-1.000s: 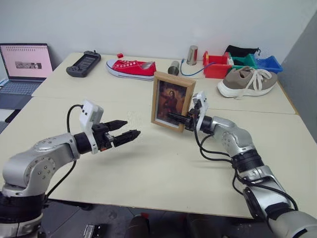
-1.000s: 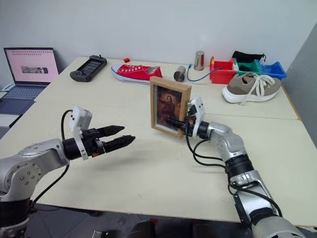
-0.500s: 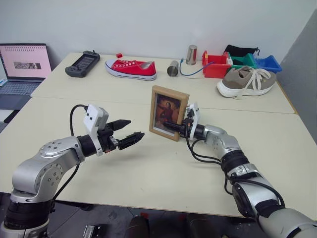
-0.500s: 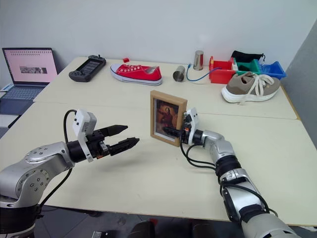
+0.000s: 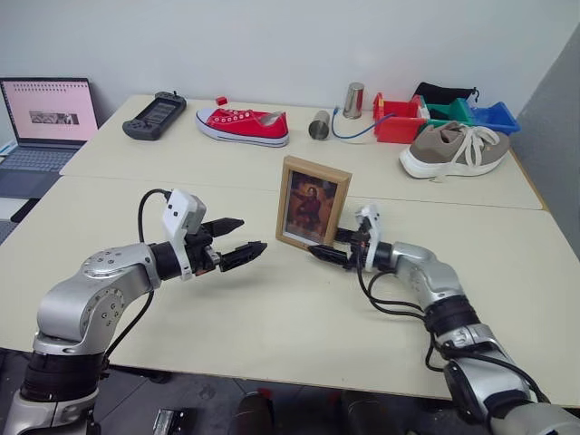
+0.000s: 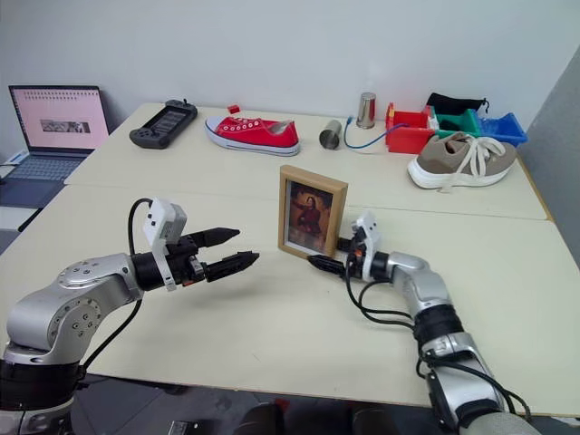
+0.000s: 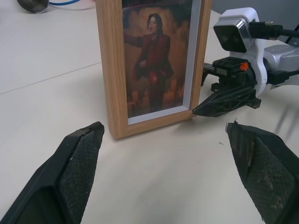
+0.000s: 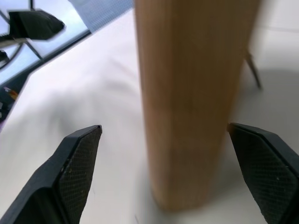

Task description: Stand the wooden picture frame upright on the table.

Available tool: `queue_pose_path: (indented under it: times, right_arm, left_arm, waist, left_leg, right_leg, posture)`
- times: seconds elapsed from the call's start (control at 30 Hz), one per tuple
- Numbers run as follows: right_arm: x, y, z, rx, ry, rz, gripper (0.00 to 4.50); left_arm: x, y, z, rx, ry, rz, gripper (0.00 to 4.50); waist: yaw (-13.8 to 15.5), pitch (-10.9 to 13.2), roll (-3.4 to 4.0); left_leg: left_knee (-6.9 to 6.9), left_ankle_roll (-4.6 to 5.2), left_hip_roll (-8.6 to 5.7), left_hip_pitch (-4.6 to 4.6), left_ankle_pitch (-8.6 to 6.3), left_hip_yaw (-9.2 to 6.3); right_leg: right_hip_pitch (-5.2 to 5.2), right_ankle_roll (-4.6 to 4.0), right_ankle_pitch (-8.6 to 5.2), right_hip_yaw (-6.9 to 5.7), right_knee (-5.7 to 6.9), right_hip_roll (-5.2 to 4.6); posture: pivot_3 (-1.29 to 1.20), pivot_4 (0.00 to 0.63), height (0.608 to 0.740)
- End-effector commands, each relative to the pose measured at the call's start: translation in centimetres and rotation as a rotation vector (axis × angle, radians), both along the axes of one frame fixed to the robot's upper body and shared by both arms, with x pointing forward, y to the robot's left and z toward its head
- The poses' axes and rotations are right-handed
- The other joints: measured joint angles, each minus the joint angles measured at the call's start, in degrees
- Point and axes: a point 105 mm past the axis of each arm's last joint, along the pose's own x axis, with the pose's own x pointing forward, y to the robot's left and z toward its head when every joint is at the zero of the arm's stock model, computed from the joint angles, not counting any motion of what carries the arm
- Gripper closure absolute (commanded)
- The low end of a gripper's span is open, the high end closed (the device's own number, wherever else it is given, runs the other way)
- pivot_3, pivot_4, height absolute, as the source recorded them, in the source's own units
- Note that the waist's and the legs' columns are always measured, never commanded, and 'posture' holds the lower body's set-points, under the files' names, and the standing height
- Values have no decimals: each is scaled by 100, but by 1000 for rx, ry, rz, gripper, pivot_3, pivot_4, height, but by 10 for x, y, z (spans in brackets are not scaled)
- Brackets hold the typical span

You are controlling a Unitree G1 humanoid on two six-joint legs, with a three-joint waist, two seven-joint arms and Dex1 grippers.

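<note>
Nearest the camera, the left gripper (image 5: 243,245) hovered above the table (image 5: 299,317) with its 2 black fingers spread apart and nothing between them, pointing toward the wooden picture frame (image 5: 313,203) but well short of it. Level with it on the other side, the right gripper (image 5: 332,246) sat low at the frame's bottom right corner, its fingers spread wide with the frame's narrow wooden edge standing between them, gap on both sides (released, not grasping). In the left wrist view, one of its fingertips (image 7: 212,103) came right up to the frame's lower corner; whether it touched could not be told.

The frame stood upright on the table on its own, its reddish portrait facing the robot, a thin prop leg (image 8: 252,70) visible behind it in the right wrist view.

Farther back, beyond the seam between tabletops, lay a red sneaker (image 5: 243,125), a black handheld device (image 5: 154,114), 2 metal cans (image 5: 334,111), red, green and blue bins (image 5: 442,115) and a beige sneaker (image 5: 456,149). An open laptop (image 5: 42,122) sat at the far left.
</note>
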Motion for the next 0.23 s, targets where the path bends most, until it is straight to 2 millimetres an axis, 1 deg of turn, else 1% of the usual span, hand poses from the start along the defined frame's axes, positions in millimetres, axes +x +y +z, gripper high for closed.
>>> queue_pose_path:
  times: [0.03, 0.07, 0.13, 0.17, 0.2, 0.23]
  right_arm:
    - [-32, -55, 12, -185, -133, -20, 31]
    - [-37, -59, 15, -189, -138, -25, 31]
    - [-44, -65, 29, -207, -174, -53, 31]
    - [-46, -65, 47, -175, -204, -104, 31]
    - [-50, -62, 60, -154, -231, -132, 31]
    - [-55, -59, 67, -139, -244, -149, 31]
  left_arm:
    - [9, 16, 0, 42, -9, 58, 0]
    - [10, 18, 0, 50, -12, 65, 0]
    - [14, 24, -3, 55, 1, 93, 0]
    - [20, 27, -2, 33, -1, 124, 0]
    - [24, 28, 0, 17, -13, 145, 0]
    - [29, 30, 0, 13, -22, 168, 0]
  waist:
    - [89, 2, 3]
    - [104, 2, 3]
    - [92, 2, 3]
    - [52, 2, 2]
    - [16, 3, 3]
    - [16, 3, 3]
  left_leg:
    - [1, -1, -2, -1, -2, -1]
    - [1, 2, -9, -12, -3, -2]
    - [3, 5, -2, -14, -6, 1]
    - [2, 5, 4, -15, -6, 2]
    - [4, 5, 10, -14, -5, 2]
    - [2, 7, 10, -13, -4, 0]
  right_leg:
    - [2, 0, 0, 0, -2, -1]
    - [-2, 1, 0, 2, -6, -4]
    - [-1, 1, -1, 2, -19, -1]
    - [-1, 1, -1, 2, -24, 3]
    - [-3, 1, -1, 4, -23, 9]
    - [-5, 1, 0, 5, -16, 10]
  posture:
    - [0, 150, 740]
    - [0, 150, 740]
    - [0, 150, 740]
    - [0, 150, 740]
    - [0, 150, 740]
    - [0, 150, 740]
